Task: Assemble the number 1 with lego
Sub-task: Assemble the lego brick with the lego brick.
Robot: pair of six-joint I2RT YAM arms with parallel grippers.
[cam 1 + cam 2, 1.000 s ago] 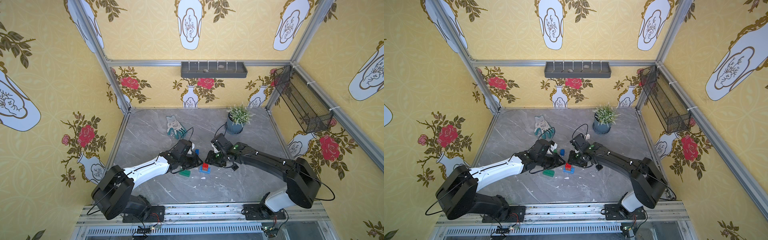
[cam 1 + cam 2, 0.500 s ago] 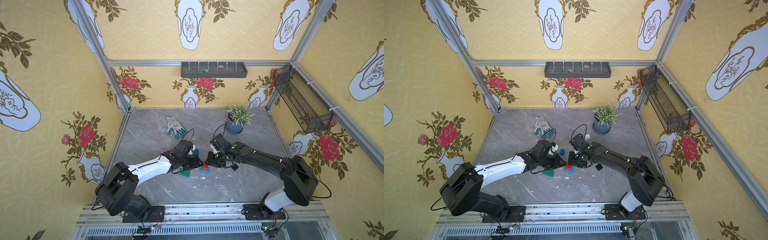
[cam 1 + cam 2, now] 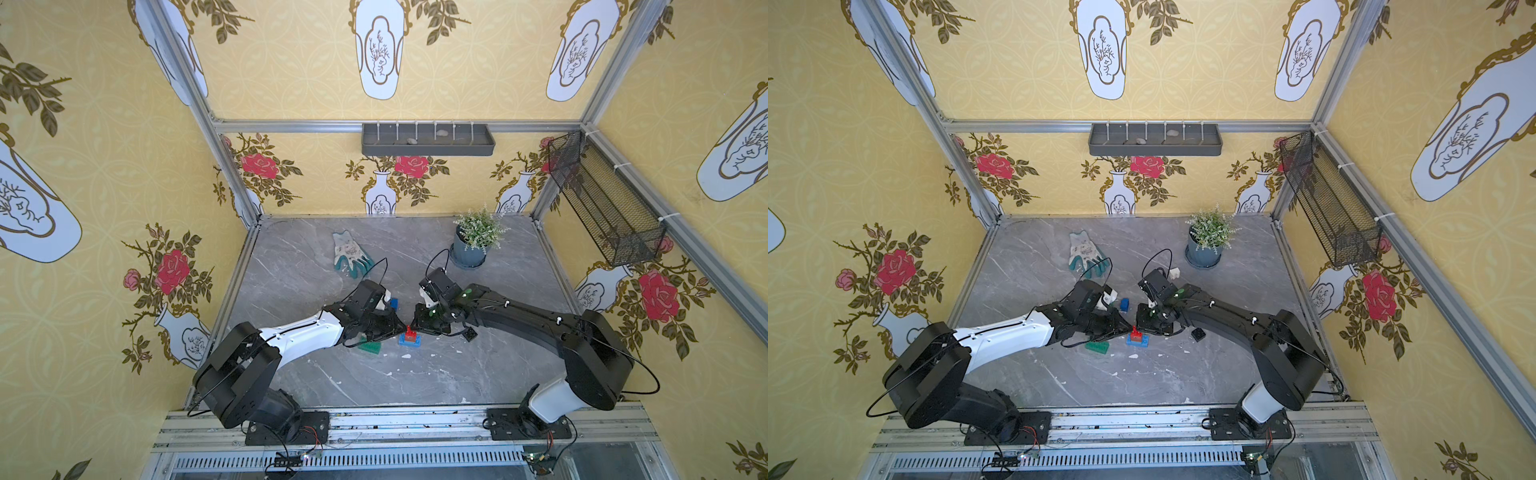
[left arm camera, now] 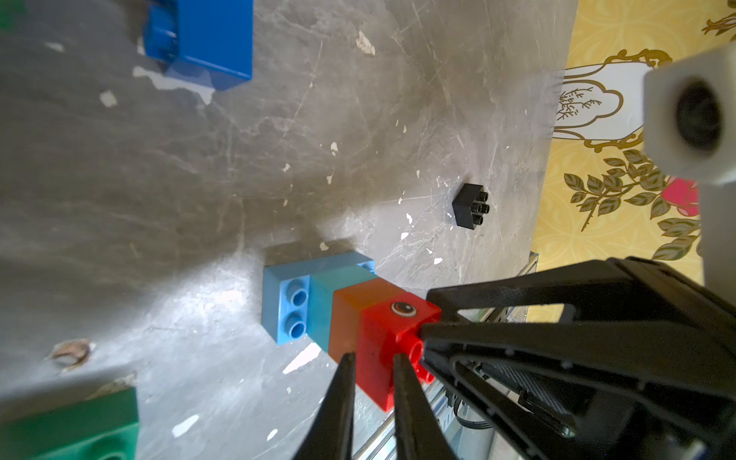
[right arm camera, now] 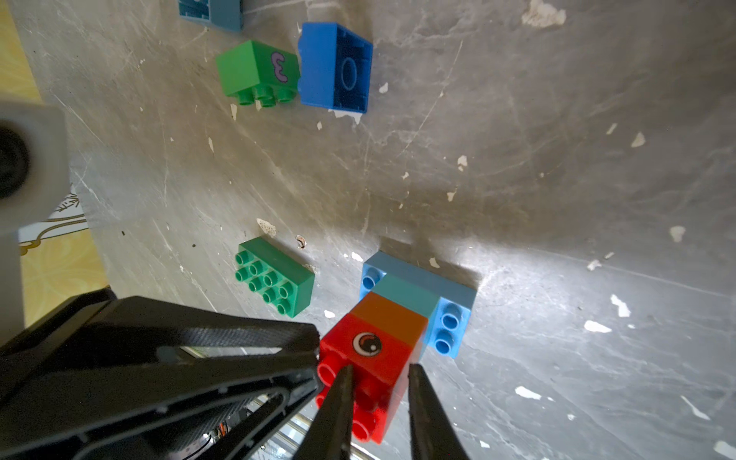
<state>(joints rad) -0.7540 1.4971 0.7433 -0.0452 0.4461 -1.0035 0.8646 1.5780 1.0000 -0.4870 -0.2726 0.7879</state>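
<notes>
- As the stack (image 5: 406, 296) stands upright, its top red brick (image 5: 392, 350) lies between both arms' tips, equally near.
- left gripper (image 4: 372, 356) closed to a slit; right gripper (image 5: 378, 368) narrow, grip undeterminable.

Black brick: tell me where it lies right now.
In both top views the black brick lies loose on the table, on the robot's right of the red-topped stack, beside the right arm.
</notes>
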